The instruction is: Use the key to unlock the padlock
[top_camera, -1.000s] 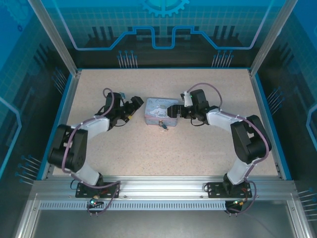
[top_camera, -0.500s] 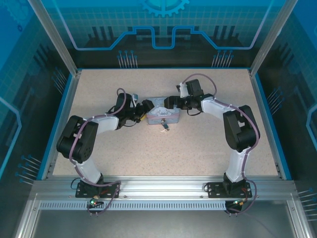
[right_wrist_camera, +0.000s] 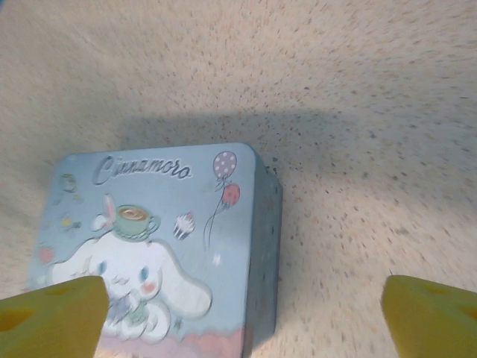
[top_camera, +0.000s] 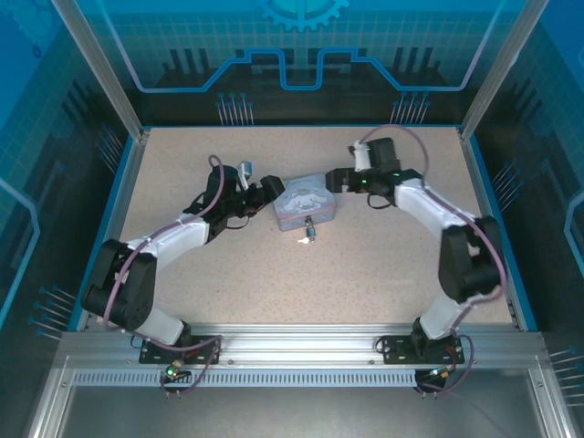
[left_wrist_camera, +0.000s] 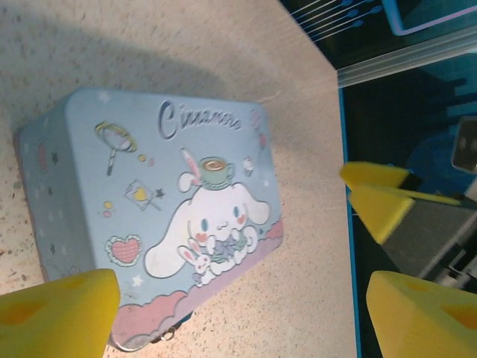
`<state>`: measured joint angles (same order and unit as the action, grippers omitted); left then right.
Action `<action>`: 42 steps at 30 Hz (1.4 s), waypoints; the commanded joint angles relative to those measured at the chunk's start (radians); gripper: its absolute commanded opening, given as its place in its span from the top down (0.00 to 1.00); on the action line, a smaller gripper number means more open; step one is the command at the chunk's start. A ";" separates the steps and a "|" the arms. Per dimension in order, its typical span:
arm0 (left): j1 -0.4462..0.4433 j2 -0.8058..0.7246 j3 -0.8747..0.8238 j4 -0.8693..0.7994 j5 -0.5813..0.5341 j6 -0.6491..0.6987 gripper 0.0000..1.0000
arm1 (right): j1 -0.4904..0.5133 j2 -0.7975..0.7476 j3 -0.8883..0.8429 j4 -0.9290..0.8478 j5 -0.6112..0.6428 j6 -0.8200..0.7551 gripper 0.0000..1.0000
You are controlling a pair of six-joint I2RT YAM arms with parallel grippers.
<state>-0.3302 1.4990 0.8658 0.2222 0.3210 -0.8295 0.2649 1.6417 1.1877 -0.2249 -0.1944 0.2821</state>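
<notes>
So both tools are spread wide with nothing pinched: left gripper (top_camera: 272,186) just off the tin's (top_camera: 301,203) left side, right gripper (top_camera: 334,179) by its far right corner. The padlock (top_camera: 310,229) sits at the tin's near edge, the key (top_camera: 302,241) on the table (top_camera: 228,274) right beside it

"cinnamoro" in cursive script, on pale blue tin lid (right_wrist_camera: 160,224)

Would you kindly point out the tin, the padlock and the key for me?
tin (left_wrist_camera: 186,224), left wrist view, middle of its lid.
padlock (top_camera: 310,229), top view, its dark body.
key (top_camera: 302,241), top view, its pale end.
</notes>
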 commanded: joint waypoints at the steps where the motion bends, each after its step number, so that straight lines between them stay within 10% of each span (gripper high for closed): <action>1: -0.002 -0.018 0.060 -0.067 -0.014 0.070 0.16 | -0.022 -0.109 -0.154 0.022 -0.138 0.050 0.16; 11: -0.046 0.206 0.281 0.006 0.157 0.048 0.23 | 0.071 -0.026 -0.512 0.523 -0.348 0.440 0.34; 42: -0.078 0.394 0.305 0.134 0.174 -0.043 0.24 | 0.153 0.271 -0.484 0.756 -0.322 0.619 0.58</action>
<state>-0.4088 1.8862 1.1481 0.3367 0.4770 -0.8658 0.3851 1.8492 0.6975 0.5632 -0.5358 0.8944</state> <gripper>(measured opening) 0.757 0.424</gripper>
